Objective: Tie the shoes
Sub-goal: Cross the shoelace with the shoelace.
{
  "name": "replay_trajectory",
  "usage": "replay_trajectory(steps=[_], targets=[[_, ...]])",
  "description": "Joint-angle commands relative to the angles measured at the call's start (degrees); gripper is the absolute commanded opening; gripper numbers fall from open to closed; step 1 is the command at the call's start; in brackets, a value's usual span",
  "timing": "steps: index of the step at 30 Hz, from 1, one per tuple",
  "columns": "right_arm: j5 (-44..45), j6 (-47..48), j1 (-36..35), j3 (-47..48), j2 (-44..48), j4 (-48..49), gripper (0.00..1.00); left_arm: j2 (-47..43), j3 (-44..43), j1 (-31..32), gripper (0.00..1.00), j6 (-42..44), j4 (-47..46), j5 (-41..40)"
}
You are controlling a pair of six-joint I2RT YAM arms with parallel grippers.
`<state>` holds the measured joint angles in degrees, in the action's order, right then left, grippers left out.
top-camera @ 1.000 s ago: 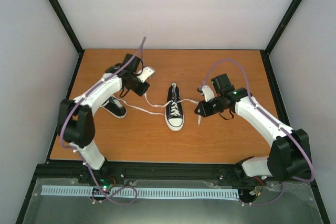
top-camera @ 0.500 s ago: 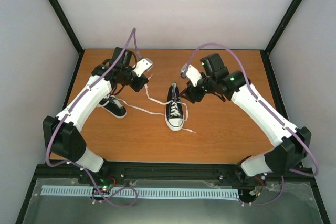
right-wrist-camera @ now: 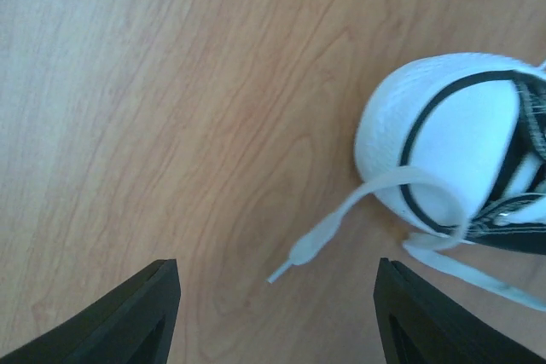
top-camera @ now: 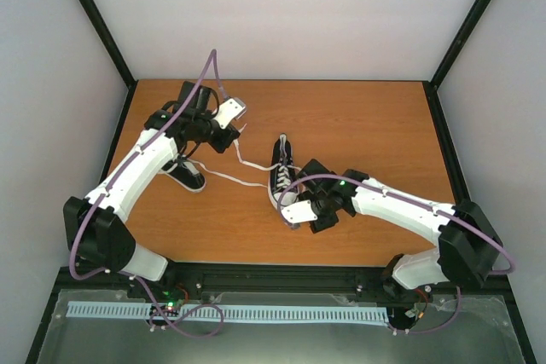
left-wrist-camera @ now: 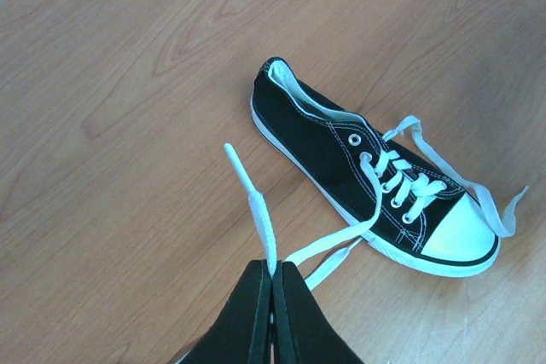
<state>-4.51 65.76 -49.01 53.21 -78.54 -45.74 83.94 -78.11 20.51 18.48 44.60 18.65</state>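
One of the shoes (top-camera: pixel 283 172), black with a white toe cap, lies mid-table with its toe toward the arms; the left wrist view shows this shoe (left-wrist-camera: pixel 367 181) with its laces loose. My left gripper (top-camera: pixel 233 134) hangs up and to its left, shut on a white lace (left-wrist-camera: pixel 263 228) near the lace's end. The other shoe (top-camera: pixel 188 174) lies partly hidden under the left arm. My right gripper (top-camera: pixel 304 210) is low by the toe cap (right-wrist-camera: pixel 444 130), open, with a loose lace end (right-wrist-camera: pixel 300 255) lying on the wood ahead of its fingers (right-wrist-camera: pixel 158 313).
The wooden table (top-camera: pixel 375 134) is ringed by a black frame and white walls. A second lace (top-camera: pixel 230 178) trails across the wood between the two shoes.
My right gripper opened, dropped the lace, and swung from the shoe's right side round to its toe. The left gripper drew back slightly, still gripping its lace.
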Motion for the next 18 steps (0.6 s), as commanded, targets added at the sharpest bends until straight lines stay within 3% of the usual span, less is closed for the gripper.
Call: replay_trajectory(steps=[1,7,13,15,18], targets=[[-2.4,-3.6,1.9,-3.1,-0.3,9.2,0.66,-0.7,-0.2,-0.5,0.01,0.9,-1.4,1.7],[2.5,-6.9,3.3,-3.4,-8.3,12.7,0.63,-0.9,-0.6,-0.7,0.01,1.1,-0.8,1.4],[-0.3,-10.0,4.7,-1.9,-12.3,10.6,0.55,-1.3,-0.2,-0.7,0.01,1.1,-0.3,1.2],[-0.2,-10.6,4.7,-2.6,-12.9,10.9,0.47,-1.3,-0.4,-0.6,0.01,1.2,-0.2,1.2],[0.0,-11.2,4.8,-3.2,-13.3,11.4,0.23,-1.2,-0.9,-0.6,0.01,1.3,0.3,1.3]])
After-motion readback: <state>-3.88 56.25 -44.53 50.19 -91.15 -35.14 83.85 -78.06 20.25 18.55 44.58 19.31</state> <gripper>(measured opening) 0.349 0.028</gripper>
